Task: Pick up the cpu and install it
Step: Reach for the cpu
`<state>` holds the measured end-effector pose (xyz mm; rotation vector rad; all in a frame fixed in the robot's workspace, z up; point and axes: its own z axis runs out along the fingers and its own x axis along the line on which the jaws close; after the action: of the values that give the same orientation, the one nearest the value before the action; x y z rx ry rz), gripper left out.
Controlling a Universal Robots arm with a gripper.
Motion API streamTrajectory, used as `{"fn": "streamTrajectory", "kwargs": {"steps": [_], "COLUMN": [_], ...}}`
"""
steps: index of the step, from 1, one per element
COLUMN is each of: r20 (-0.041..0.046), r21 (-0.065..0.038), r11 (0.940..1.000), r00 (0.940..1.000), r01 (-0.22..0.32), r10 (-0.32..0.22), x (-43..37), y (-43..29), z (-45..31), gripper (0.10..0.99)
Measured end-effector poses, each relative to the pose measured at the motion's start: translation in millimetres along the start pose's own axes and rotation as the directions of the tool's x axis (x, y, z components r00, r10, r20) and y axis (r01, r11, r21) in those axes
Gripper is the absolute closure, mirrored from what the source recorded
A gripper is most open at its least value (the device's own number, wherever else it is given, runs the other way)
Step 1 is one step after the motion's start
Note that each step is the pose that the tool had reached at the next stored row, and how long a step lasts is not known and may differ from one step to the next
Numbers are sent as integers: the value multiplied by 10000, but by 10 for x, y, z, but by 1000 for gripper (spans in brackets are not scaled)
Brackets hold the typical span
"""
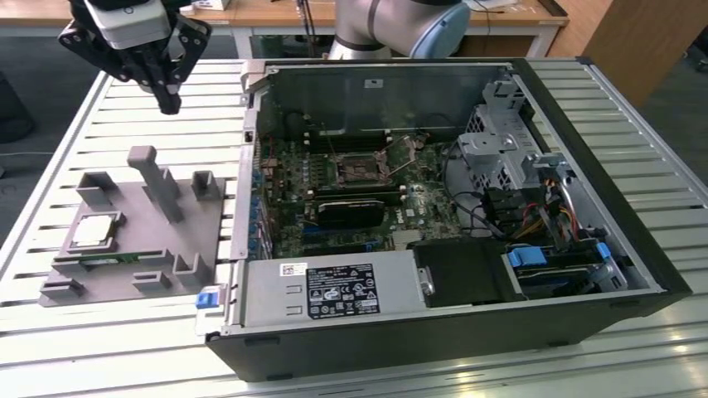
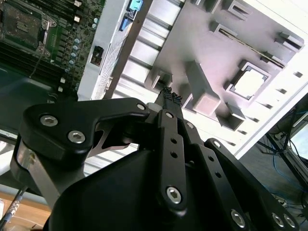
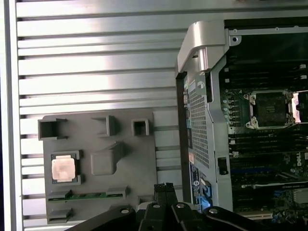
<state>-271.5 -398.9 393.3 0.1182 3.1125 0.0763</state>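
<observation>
The cpu [image 1: 95, 230] is a small silvery square lying flat in a recess of the grey holder [image 1: 166, 240] on the slatted table, at the exterior view's left. Both wrist views look down on the cpu [image 3: 64, 168] [image 2: 250, 82] in that holder [image 3: 130, 159]. My gripper [image 1: 168, 104] hangs high above the table beyond the holder, well clear of the chip. Its black fingers meet at the tips [image 2: 169, 95] with nothing between them. The open computer case [image 1: 443, 332] lies beside the holder, its bare motherboard socket [image 1: 360, 170] [image 3: 269, 108] facing up.
A green memory stick [image 3: 86, 195] sits in a slot of the holder next to the cpu. Grey posts [image 1: 149, 174] rise from the holder. Inside the case are a black finned block [image 1: 354, 211], a power supply [image 1: 332, 290], drive cages and cables [image 1: 531, 207].
</observation>
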Motion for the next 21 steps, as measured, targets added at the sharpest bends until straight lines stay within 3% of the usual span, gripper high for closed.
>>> {"fn": "streamTrajectory", "kwargs": {"steps": [21], "r20": [-1], "r21": [0], "r11": [10000], "r00": [10000], "r01": [0], "r10": [0], "x": [271], "y": [-27], "z": [-8], "gripper": [980]}}
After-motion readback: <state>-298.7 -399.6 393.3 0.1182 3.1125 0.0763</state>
